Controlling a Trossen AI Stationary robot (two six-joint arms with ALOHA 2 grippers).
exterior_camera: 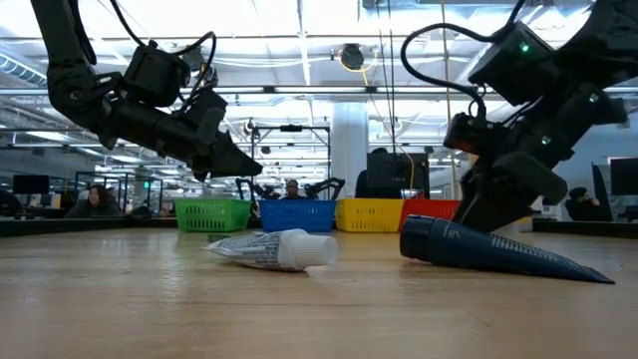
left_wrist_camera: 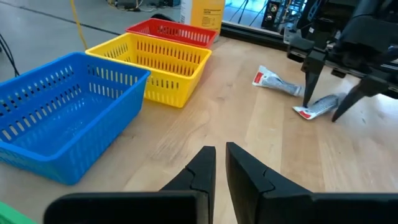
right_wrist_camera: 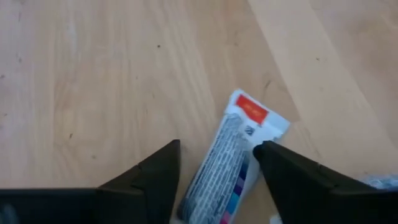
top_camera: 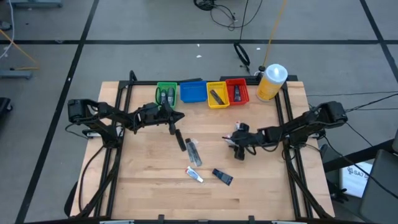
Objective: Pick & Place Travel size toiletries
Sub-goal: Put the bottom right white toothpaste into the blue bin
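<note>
My right gripper [right_wrist_camera: 217,149] is open and points down at the table, right of centre [top_camera: 238,148]. Its fingers stand on either side of a white-silver sachet with a red mark [right_wrist_camera: 239,140], which lies flat on the wood [left_wrist_camera: 318,107]. A second such sachet [left_wrist_camera: 273,81] lies just beyond. My left gripper [left_wrist_camera: 221,158] is shut and empty, hovering in front of the green bin [top_camera: 166,93]. Mid-table lie a dark tube [top_camera: 179,140], a silver tube [top_camera: 194,152], a white tube [top_camera: 194,175] and another dark tube [top_camera: 222,177]. The green, yellow and red bins hold small items.
Green, blue [top_camera: 193,92], yellow [top_camera: 217,93] and red [top_camera: 237,92] bins stand in a row along the far edge, with a big yellow bottle [top_camera: 272,82] at their right end. Black frame rails run along both sides of the table. Bare wood lies near the front edge.
</note>
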